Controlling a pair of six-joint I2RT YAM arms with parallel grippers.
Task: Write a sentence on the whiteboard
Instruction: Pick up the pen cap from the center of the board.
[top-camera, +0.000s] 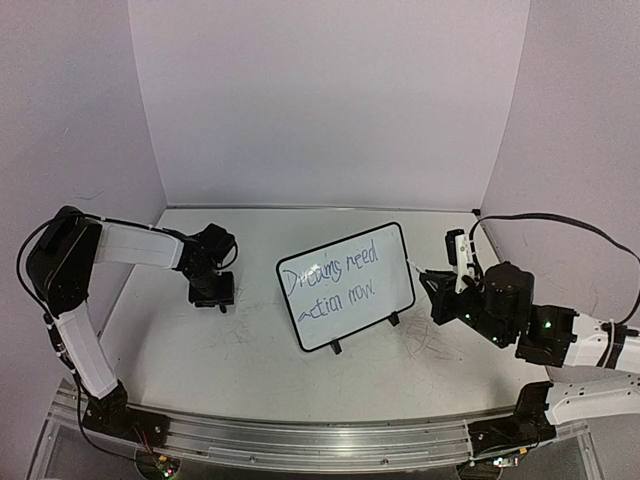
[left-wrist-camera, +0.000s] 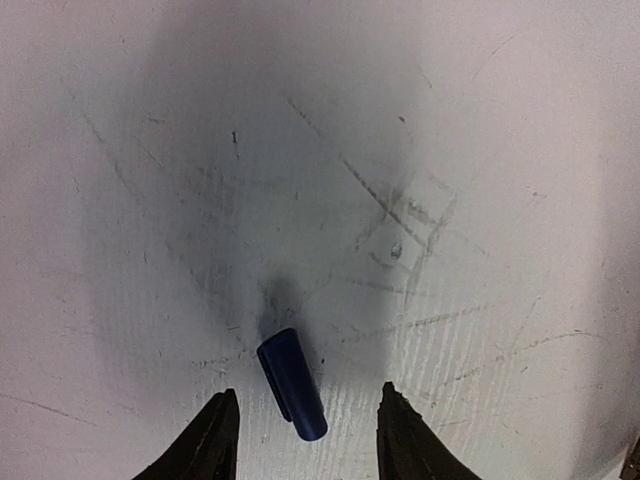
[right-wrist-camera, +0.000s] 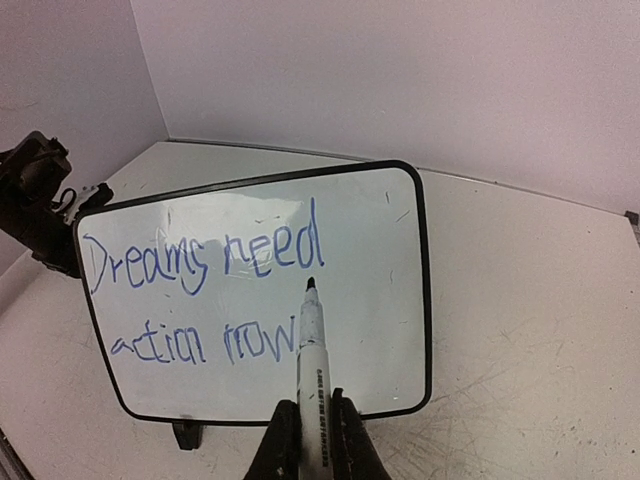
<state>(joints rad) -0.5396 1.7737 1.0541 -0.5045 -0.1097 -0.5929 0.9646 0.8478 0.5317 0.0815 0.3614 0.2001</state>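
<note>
While the whiteboard (top-camera: 345, 288) stands tilted mid-surface (top-camera: 250, 365) w/ the sentence (right-wrist-camera: 205, 265) "Dreams need action now." on it, R jaws grip a marker (right-wrist-camera: 311, 370), right of the board and apart from it. L jaws, well left of the board, sit partway apart above a blue cap (left-wrist-camera: 291, 385) lying btwn them, untouched.

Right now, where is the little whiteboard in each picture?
Top external: the whiteboard stands near the middle, slightly right.
Left wrist: not in it; only scuffed tabletop and a blue cap.
Right wrist: it fills the middle, behind the marker tip.
Shared landmark: the left gripper: left of the board from above, at the right wrist view's left edge, fingers at the bottom of its own view.
</note>
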